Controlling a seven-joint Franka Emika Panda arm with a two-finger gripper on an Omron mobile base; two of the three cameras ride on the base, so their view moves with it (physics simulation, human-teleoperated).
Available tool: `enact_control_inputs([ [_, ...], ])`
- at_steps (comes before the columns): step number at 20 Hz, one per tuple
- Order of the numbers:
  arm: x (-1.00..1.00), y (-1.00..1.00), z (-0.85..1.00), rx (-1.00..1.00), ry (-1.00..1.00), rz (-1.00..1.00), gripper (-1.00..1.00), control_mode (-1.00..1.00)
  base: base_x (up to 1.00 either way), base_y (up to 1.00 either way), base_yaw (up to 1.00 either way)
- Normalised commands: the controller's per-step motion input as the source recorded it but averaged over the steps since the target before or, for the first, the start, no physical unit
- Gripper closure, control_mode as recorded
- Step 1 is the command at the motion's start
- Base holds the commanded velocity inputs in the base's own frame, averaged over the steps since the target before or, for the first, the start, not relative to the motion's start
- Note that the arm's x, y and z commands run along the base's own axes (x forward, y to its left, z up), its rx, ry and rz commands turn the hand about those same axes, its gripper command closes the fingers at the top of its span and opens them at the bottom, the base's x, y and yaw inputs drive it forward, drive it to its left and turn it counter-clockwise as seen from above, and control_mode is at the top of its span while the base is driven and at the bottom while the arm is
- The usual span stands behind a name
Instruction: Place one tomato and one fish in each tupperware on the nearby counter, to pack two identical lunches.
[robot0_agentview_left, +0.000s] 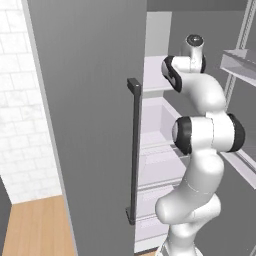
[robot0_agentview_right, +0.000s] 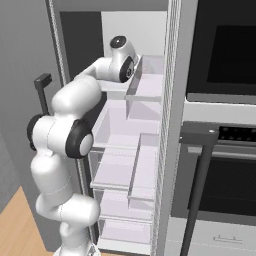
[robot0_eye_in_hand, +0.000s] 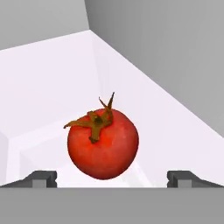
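A glossy red tomato (robot0_eye_in_hand: 103, 145) with a brownish-green stem rests on a white fridge shelf (robot0_eye_in_hand: 52, 87), close in front of the hand camera. My gripper (robot0_eye_in_hand: 112, 179) is open: its two dark fingertips (robot0_eye_in_hand: 41, 178) stand wide apart at either side of the tomato, a little short of it. In the base views my arm reaches up into the open fridge, with the wrist (robot0_agentview_left: 192, 47) at an upper shelf. The fish, the tupperware and the counter are out of view.
The grey fridge door (robot0_agentview_left: 90, 125) with its dark handle (robot0_agentview_left: 134, 150) stands open to the arm's left. White shelves and drawers (robot0_agentview_right: 125, 165) fill the fridge below the hand. A black oven (robot0_agentview_right: 225, 125) sits to the right.
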Motion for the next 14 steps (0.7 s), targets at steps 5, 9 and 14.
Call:
enact_control_inputs([
  [5,0.45,-0.06,-0.11,0.00,0.00,0.00,-1.00,-1.00,0.00,0.00,0.00],
  [9,0.40,-0.10,-0.07,0.00,0.00,0.00,-1.00,-1.00,0.00,0.00,0.00],
  [14,0.04,-0.02,-0.10,0.00,0.00,0.00,1.00,-1.00,0.00,0.00,0.00],
])
